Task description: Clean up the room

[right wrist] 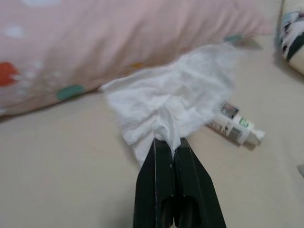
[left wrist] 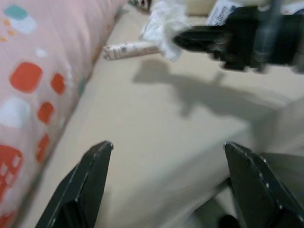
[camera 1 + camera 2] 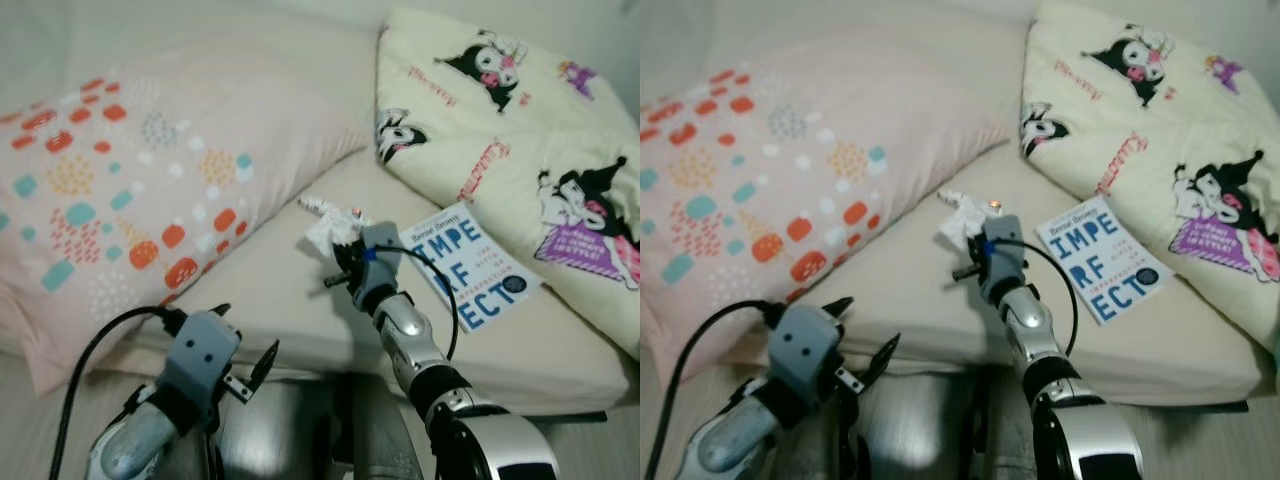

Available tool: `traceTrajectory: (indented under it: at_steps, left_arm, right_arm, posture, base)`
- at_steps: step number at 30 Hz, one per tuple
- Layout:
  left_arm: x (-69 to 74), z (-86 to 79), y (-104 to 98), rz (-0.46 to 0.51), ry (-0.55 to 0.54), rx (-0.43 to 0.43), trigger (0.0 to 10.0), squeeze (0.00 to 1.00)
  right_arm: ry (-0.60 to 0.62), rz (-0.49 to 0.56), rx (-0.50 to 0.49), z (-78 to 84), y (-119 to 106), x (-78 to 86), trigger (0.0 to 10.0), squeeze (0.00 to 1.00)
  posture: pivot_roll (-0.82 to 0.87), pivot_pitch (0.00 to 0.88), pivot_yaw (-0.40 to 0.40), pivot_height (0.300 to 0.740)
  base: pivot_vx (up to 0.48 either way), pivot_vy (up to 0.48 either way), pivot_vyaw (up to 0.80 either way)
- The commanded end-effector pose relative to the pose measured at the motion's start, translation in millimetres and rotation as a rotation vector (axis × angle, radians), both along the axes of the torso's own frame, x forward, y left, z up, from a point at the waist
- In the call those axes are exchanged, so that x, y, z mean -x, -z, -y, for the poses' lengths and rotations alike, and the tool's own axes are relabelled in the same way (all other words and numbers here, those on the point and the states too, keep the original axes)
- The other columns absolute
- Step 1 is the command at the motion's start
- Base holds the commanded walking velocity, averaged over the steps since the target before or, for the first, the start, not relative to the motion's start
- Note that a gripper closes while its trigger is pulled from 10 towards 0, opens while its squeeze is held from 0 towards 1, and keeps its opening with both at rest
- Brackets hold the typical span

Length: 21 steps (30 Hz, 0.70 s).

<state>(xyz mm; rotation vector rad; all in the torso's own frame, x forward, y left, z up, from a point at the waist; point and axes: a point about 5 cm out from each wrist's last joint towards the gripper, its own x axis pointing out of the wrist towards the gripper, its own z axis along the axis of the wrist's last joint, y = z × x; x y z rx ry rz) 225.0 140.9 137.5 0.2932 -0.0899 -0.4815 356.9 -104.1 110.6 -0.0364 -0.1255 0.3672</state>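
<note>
Right wrist view gives you the clearest look: your right gripper has its two black fingers pressed together on a crumpled white tissue, pinching its lower fold above the cream mattress. Just beside the tissue lies a small white tube with a printed label too blurred to read. Your left gripper hangs low near the bed edge, fingers spread wide, holding nothing. Near the right arm, a book shows large letters "IMPE", "RF", "ECT". A dotted pink pillow lies close by.
</note>
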Motion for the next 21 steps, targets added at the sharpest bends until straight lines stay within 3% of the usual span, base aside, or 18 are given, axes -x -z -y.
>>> traceTrajectory:
  at_steps: [1, 5, 10, 12, 13, 14, 15, 18, 21]
  left_arm:
    - [-2.5, 6.0, 9, -0.02, 0.011, 0.006, 10.0, 0.0]
    - [-18.5, 12.9, 11, 0.009, 0.027, 0.009, 10.0, 0.0]
    - [-22.1, 12.7, 13, 0.01, 0.008, 0.01, 10.0, 0.0]
    - [-32.5, 5.8, 29, -0.074, -0.138, 0.062, 10.0, 0.0]
    - [-34.8, 4.1, 35, -0.111, -0.175, 0.079, 10.0, 0.0]
    - [-34.8, 4.1, 35, -0.111, -0.175, 0.079, 10.0, 0.0]
    - [-37.2, 2.6, 40, -0.139, -0.207, 0.098, 10.0, 0.0]
    - [-47.1, 0.4, 46, -0.179, -0.281, 0.176, 10.0, 0.0]
    - [-52.5, 0.3, 46, -0.157, -0.306, 0.172, 10.0, 0.0]
  right_arm:
    - [0.002, 0.004, 0.003, 1.9, 8, 7.3, 0.0, 0.0]
    - [0.051, 0.031, -0.029, 8.6, 9, 10.8, 0.0, 0.0]
    - [0.057, 0.057, -0.03, 7.3, 6, 11.7, 0.0, 0.0]
    - [0.091, 0.111, -0.025, 6.1, 2, 15.9, 0.0, 0.0]
    - [0.11, 0.118, -0.018, 6.5, 3, 18.2, 3.2, 0.0]
    - [0.11, 0.118, -0.018, 6.5, 3, 18.2, 3.2, 0.0]
    - [0.126, 0.127, -0.001, 6.7, 4, 21.0, 10.0, 0.0]
    - [0.151, 0.132, 0.016, 5.5, 10, 32.4, 10.0, 0.0]
    - [0.164, 0.135, 0.032, 5.8, 14, 37.9, 10.0, 0.0]
  posture:
    - [0.09, 0.163, -0.133, 0.592]
    - [0.09, 0.146, -0.117, 0.592]
    - [0.08, 0.136, -0.108, 0.592]
    - [0.06, 0.117, -0.1, 0.592]
    - [0.05, 0.11, -0.099, 0.592]
    - [0.05, 0.11, -0.099, 0.592]
    - [0.05, 0.096, -0.097, 0.592]
    - [0.03, 0.07, -0.094, 0.592]
    - [0.03, 0.058, -0.095, 0.592]
  base:
    - [0.0, 0.0, 0.0]
    - [0.0, 0.0, 0.0]
    - [0.0, 0.0, 0.0]
    - [0.0, 0.0, 0.0]
    - [0.0, 0.0, 0.0]
    - [0.0, 0.0, 0.0]
    - [0.0, 0.0, 0.0]
    - [0.0, 0.0, 0.0]
    - [0.0, 0.0, 0.0]
